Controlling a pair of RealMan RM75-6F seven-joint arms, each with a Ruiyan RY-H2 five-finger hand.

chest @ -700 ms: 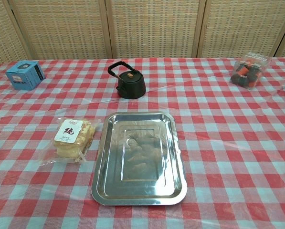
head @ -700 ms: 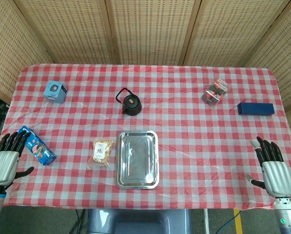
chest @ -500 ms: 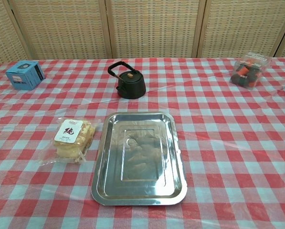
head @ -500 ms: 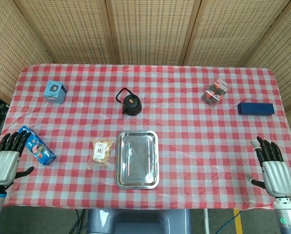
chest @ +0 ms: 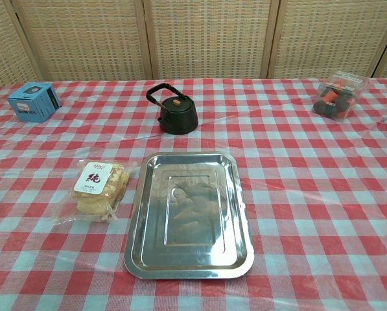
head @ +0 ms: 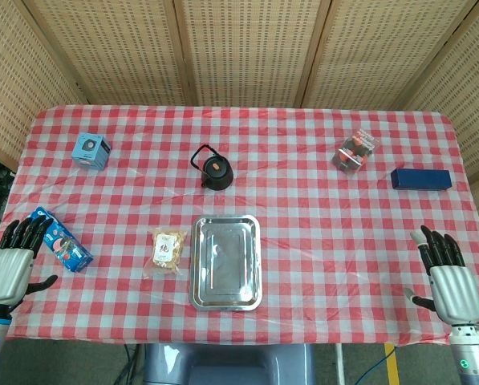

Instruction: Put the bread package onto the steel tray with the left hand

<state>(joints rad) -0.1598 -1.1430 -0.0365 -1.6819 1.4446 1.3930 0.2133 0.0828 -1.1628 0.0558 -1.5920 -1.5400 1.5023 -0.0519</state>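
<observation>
Well, nothing is done yet; the bread (head: 168,249) lies just beside the bare tray (head: 226,261), and the left hand (head: 9,269) waits far off, fingers spread, holding nothing.

I'm seeing my left hand (head: 13,263) showing a ribbed silver-white back plate, black fingers and a grey wrist bearing a blue mark. My right hand (head: 445,281) is showing the same, plus two pale fingertips and a green wrist light.

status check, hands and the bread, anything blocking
Left hand open, right hand open, both at table edge. Bread package on the cloth beside steel tray, untouched. Tray bare, nothing blocking.
</observation>
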